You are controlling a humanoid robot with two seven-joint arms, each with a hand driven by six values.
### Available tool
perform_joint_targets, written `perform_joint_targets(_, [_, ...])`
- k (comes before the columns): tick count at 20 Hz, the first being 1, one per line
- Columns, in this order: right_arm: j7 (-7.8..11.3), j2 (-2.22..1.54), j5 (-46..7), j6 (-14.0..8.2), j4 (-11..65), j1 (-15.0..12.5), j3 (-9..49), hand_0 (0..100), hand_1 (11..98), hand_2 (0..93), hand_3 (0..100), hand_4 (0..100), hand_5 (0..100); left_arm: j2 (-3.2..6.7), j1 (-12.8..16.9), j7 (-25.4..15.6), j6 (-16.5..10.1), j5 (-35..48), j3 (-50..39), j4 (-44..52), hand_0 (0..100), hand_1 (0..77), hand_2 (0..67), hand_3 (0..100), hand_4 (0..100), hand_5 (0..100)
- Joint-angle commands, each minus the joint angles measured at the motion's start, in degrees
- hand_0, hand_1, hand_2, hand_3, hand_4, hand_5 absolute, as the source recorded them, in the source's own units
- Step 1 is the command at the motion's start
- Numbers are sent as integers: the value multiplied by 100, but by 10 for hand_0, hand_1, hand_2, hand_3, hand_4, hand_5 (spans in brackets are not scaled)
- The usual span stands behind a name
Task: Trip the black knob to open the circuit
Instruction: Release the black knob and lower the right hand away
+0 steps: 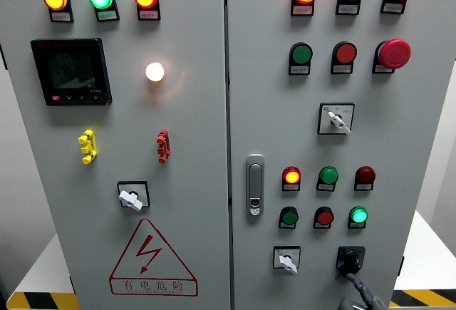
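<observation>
A: Where is the black rotary knob (350, 259) we are meant to trip?

B: Low on the right-hand door of the grey metal electrical cabinet (192, 182), at the bottom right, just right of a white-handled selector switch on a square plate (286, 259); above it sits a lit green round indicator lamp (358, 215).

A: And the hand?

B: Only a sliver shows; a dark grey robot hand (360, 292) comes up from the bottom edge right of the middle, so I take it for the right hand, its tip reaching up to the knob's underside; whether it touches or grips the knob I cannot tell, because the frame cuts it off; the left hand is not in view.

A: So which step is this?

B: My judgement is the approach or first contact; the knob looks not yet turned, though its pointer is too dark to read.

A: What does the next move call for?

B: Closing securely around the knob's body, then a firm twist about its own axis; it should keep clear of the white-handled switch beside it, and of the lit lamps above.
</observation>
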Motion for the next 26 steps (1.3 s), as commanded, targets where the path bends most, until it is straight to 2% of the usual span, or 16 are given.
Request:
perform_joint_targets(1, [0, 1, 0, -8, -8, -18, 10, 1000, 727, 2, 897, 977, 1000, 5, 0, 0, 0, 0, 0, 0, 0, 30, 130, 213, 66, 15])
perform_joint_targets(8, [0, 1, 0, -8, -25, -44, 81, 1000, 720, 3, 899, 980, 1000, 4, 0, 0, 0, 0, 0, 0, 0, 30, 130, 213, 66, 15])
perform_joint_targets(10, [0, -8, 0, -8, -25, -53, 81, 1000, 719, 3, 899, 980, 1000, 4, 0, 0, 0, 0, 0, 0, 0, 30, 130, 213, 66, 15])
perform_joint_targets(11, [0, -25, 0, -8, -25, -53, 89, 1000, 718, 3, 899, 982, 1000, 5, 0, 0, 0, 0, 0, 0, 0, 30, 130, 213, 66, 15])
perform_joint_targets(14, [0, -34, 9, -8, -34, -53, 194, 1000, 716, 3, 900, 983, 1000, -4, 0, 0, 0, 0, 0, 0, 0, 30, 130, 213, 65, 15])
perform_joint_targets(16, [0, -69, 9, -8, -43, -53, 248, 1000, 716, 4, 901, 983, 1000, -4, 0, 0, 0, 0, 0, 0, 0, 30, 130, 213, 65, 15])
perform_joint_targets(17, [0, -104, 9, -8, -43, -53, 291, 1000, 716, 4, 901, 983, 1000, 4, 0, 0, 0, 0, 0, 0, 0, 30, 130, 213, 65, 15])
perform_joint_targets(19, [9, -131, 9, -8, -43, -61, 318, 1000, 715, 4, 900, 983, 1000, 5, 9, 0, 0, 0, 0, 0, 0, 30, 130, 213, 65, 15])
perform_joint_targets(24, [52, -131, 9, -8, -8, -132, 336, 1000, 714, 3, 903, 983, 1000, -4, 0, 0, 0, 0, 0, 0, 0, 31, 130, 213, 65, 15])
perform_joint_targets(26, [53, -122, 0, -8, 44, -158, 336, 1000, 668, 0, 938, 979, 1000, 5, 0, 0, 0, 0, 0, 0, 0, 31, 130, 213, 65, 15])
